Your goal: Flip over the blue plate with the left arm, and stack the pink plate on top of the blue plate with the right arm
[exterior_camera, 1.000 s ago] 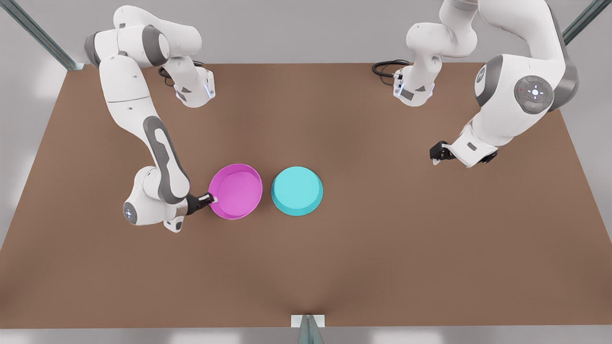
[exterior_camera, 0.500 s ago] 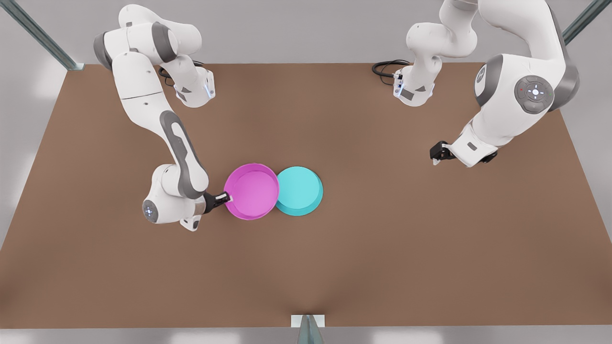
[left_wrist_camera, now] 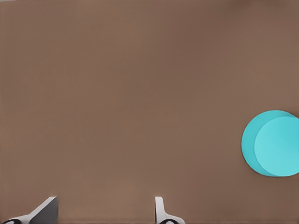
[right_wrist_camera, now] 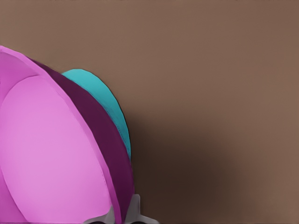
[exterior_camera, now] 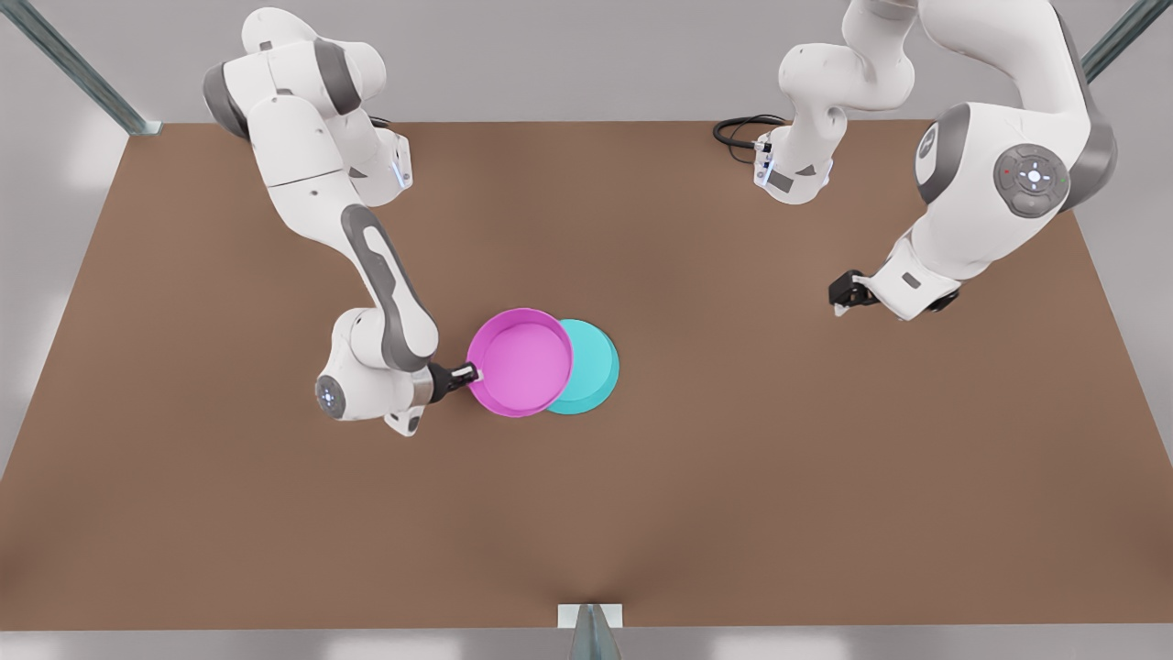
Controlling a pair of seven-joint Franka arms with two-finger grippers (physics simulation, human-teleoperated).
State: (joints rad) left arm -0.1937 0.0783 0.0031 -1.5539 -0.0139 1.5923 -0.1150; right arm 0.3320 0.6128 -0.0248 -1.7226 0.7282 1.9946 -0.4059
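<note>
Stacking step: right end effector [exterior_camera: 474, 373], clamped on round magenta-pink plastic plate [exterior_camera: 520, 362] rim, overlaps flipped round cyan plastic plate [exterior_camera: 594, 367]; next centre & lower; left end effector [exterior_camera: 838, 301], fingers apart, waits well away.

Both arms: glossy white shells w/ grey joint bands. Right arm [exterior_camera: 367, 266] has a long grey strip along the forearm, round blue-lit cap just behind its small black gripper [exterior_camera: 475, 373]. Left arm [exterior_camera: 971, 197] has a grey round disc w/ white dots, red + green specks; black gripper [exterior_camera: 838, 298]. Black cables coil at both bases.

No readable text, labels or numbers.
</note>
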